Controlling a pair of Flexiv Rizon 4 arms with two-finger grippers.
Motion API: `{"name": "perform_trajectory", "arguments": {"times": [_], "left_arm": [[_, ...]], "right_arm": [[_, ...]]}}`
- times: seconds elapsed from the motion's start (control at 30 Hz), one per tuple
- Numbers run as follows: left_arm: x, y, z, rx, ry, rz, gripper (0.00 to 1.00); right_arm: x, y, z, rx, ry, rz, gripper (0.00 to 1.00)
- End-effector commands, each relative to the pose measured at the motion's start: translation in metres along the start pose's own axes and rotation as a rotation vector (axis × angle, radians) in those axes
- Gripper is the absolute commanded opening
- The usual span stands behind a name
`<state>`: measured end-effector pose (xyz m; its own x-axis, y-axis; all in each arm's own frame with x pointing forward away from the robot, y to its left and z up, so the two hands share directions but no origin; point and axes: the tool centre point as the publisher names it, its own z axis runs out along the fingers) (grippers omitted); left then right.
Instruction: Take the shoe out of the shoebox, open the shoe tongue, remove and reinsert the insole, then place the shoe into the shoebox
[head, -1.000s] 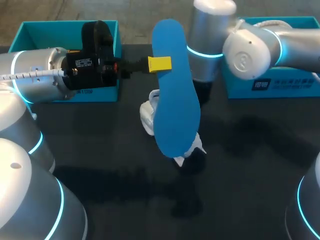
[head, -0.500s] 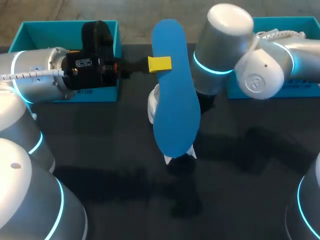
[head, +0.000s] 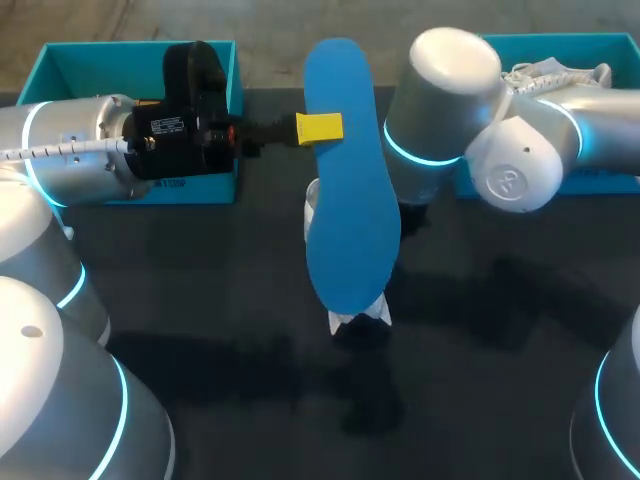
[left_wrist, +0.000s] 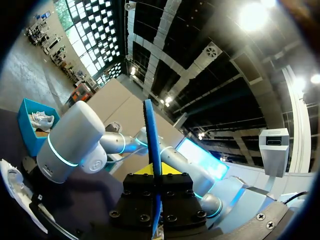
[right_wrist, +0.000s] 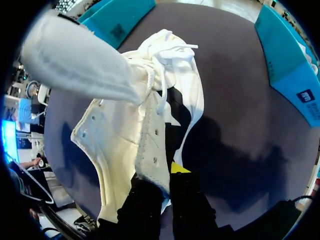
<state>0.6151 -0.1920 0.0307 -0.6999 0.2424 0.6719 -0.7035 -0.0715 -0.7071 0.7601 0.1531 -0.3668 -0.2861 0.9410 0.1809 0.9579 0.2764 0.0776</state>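
Note:
My left gripper (head: 320, 127) is shut on the edge of the blue insole (head: 350, 210) and holds it up above the table's middle. In the left wrist view the insole (left_wrist: 151, 135) stands edge-on between the fingers of that gripper (left_wrist: 156, 172). The white shoe (head: 360, 318) lies under the insole, mostly hidden by it. In the right wrist view my right gripper (right_wrist: 165, 182) is shut on the side wall of the shoe (right_wrist: 120, 140), whose laces lie ahead of the fingers. In the head view the insole hides the right gripper's fingers.
A teal shoebox (head: 60, 60) stands at the back left behind my left arm. A second teal box (head: 600, 45) at the back right holds another white shoe (head: 545, 72). Dark table top (head: 250, 380) lies in front.
My right arm has swung its elbow and turned the shoe, whose visible tip has shifted left and nearer under the insole. The left arm and the insole have stayed still.

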Motion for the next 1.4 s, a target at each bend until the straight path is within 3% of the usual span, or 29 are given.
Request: {"name": "perform_trajectory", "arguments": {"times": [0.03,0.27,0.3,0.33,0.37,0.6,0.77,0.9,1.4], "left_arm": [[-0.002,0.000,0.002,0.001,0.002,0.000,0.00],[-0.002,0.000,0.002,0.001,0.002,0.000,0.00],[-0.002,0.000,0.002,0.001,0.002,0.000,0.00],[-0.002,0.000,0.002,0.001,0.002,0.000,0.00],[-0.002,0.000,0.002,0.001,0.002,0.000,0.00],[-0.002,0.000,0.002,0.001,0.002,0.000,0.00],[-0.002,0.000,0.002,0.001,0.002,0.000,0.00],[-0.002,0.000,0.002,0.001,0.002,0.000,0.00],[-0.002,0.000,0.002,0.001,0.002,0.000,0.00]], "right_arm": [[0.004,-0.003,0.011,-0.015,0.006,0.022,0.00],[0.002,-0.002,0.019,-0.019,0.024,0.021,0.00],[0.003,-0.002,0.018,-0.021,0.025,0.020,0.35],[0.003,-0.002,0.016,-0.020,0.026,0.020,0.94],[0.003,-0.003,0.014,-0.021,0.027,0.020,1.00],[0.007,-0.009,-0.006,-0.033,0.068,0.016,1.00],[0.006,-0.010,-0.022,0.018,0.132,-0.027,1.00],[0.007,-0.012,-0.035,-0.005,0.124,-0.070,1.00],[0.007,-0.012,-0.035,-0.005,0.124,-0.070,1.00]]}}
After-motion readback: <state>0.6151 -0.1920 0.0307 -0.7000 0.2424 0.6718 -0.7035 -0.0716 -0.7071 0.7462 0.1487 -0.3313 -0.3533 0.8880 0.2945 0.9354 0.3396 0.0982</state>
